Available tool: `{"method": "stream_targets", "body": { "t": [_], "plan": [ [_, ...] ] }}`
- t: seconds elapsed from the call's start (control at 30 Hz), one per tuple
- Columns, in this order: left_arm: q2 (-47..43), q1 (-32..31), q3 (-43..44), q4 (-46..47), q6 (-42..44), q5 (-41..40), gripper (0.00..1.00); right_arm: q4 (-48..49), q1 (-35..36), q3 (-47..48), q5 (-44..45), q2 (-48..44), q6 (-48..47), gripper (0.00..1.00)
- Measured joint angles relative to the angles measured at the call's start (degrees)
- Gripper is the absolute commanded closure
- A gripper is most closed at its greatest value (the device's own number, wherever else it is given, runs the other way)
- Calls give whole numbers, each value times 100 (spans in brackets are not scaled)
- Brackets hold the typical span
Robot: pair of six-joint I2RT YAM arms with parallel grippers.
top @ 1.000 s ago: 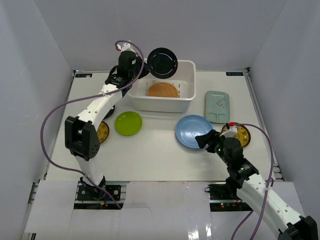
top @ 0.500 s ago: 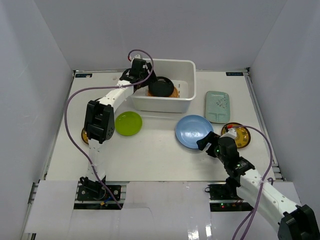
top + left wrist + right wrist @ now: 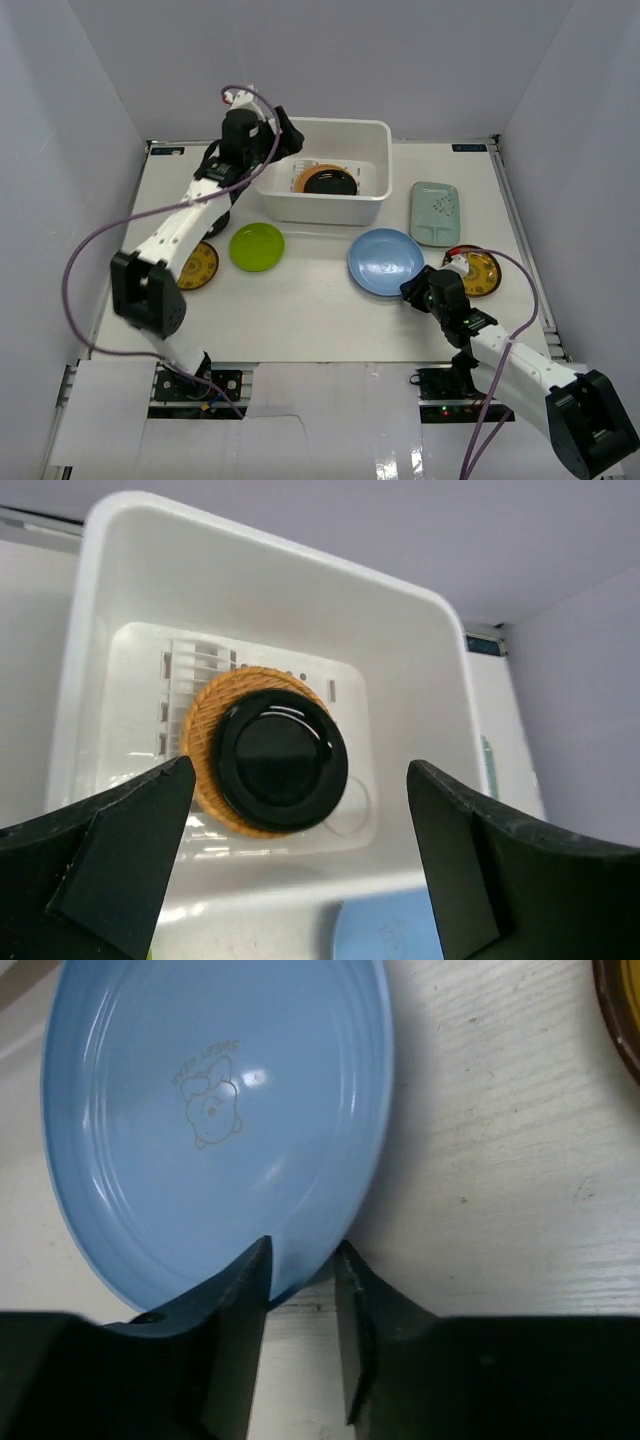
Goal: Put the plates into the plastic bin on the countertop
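At 12 o'clock on the desk [image 3: 300,300], my left claw [image 3: 300,768] is hanging wide and empty over the plastic bin [image 3: 325,212], having just let go of the black plate [image 3: 330,182]. That plate is now lying in the bin on the woven tan plate [image 3: 205,730], so two are in. Towards 4 o'clock, my right claw [image 3: 302,1260] is narrowing from its wider spread of a moment ago and pinching the 5 o'clock rim of the light blue plate [image 3: 386,262], which is lying flat on the desk. By my reckoning it is going in next. The lime green plate [image 3: 256,246] is waiting at 9 o'clock.
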Motion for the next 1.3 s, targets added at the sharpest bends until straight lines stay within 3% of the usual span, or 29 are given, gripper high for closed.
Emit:
{"method": "stream_targets", "body": {
  "t": [0.03, 0.07, 0.23, 0.37, 0.5, 0.63, 0.7, 0.93, 1.07, 1.17, 1.27, 1.3],
  "plan": [
    [-636, 0, -564, 205, 0, -11, 2, 31, 0, -42, -17, -15, 2, 84],
    [-1300, 0, -1150, 269, -15, -33, 2, 48, 0, -76, -11, -48, 50, 92],
    [-4192, -2, -3665, 212, -273, -505, 6, -59, 35, -153, -409, -748, -26, 92],
    [-5193, 31, -4959, -184, -636, -1029, 9, -881, 15, 153, -748, -1650, -232, 92],
    [-5123, 61, -5932, -542, -1200, -1384, 11, -1357, 44, 1469, -1064, -1725, -549, 92],
    [-4815, 79, -6448, -527, -1707, -1606, 11, -1019, 50, 3213, -1163, -669, -975, 92],
    [-4631, 120, -6531, -358, -1895, -1672, 11, -890, 46, 4039, -1128, 39, -1250, 92],
    [-3512, 291, -6540, 555, -2293, -1755, 19, -890, -35, 7512, -1008, 3770, -2297, 92],
    [-2997, 378, -6596, 977, -2387, -1740, 24, -1325, -87, 8566, -922, 5217, -2684, 92],
    [-2712, 439, -6640, 1266, -2439, -1753, 29, -1770, -111, 8760, -949, 5768, -2826, 87],
    [-2544, 459, -6666, 1620, -2487, -1768, 34, -2096, -122, 8765, -1003, 5923, -2859, 55],
    [-2494, 466, -6673, 1727, -2503, -1779, 36, -2131, -125, 8765, -1021, 5923, -2837, 36]
  ]
}}
